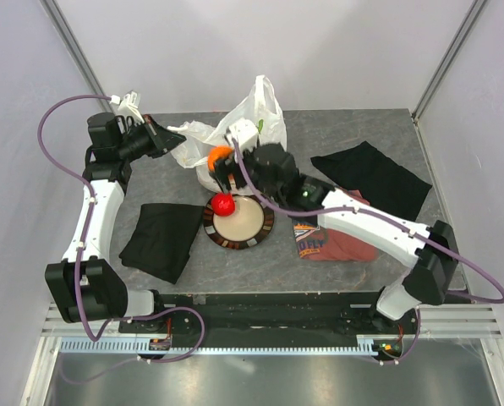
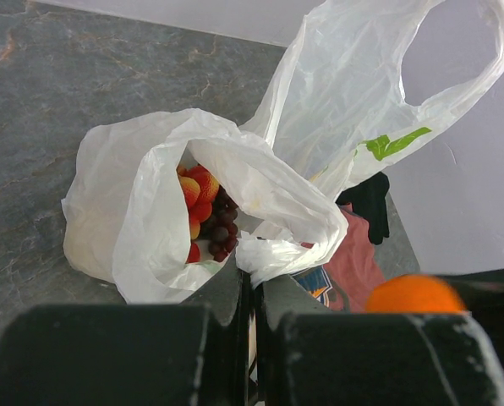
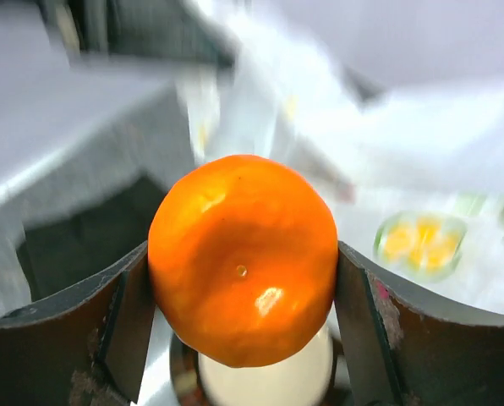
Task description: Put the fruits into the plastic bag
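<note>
The orange (image 3: 242, 254), round with no clear long axis, dimple facing the wrist camera, sits clamped between the right gripper (image 1: 224, 162) fingers, just beside the plastic bag (image 2: 125, 211). The left gripper (image 2: 254, 288) pinches the bag's rim.

left arm (image 1: 95, 216): we reach forward, wrist turned inward.
left gripper (image 1: 169, 139): our jaws pinched tight on the plastic bag (image 2: 150, 194).
right arm (image 1: 362, 222): we stretch diagonally inward.
right gripper (image 1: 225, 166): our jaws wide, clasping the orange (image 3: 243, 258).
</note>
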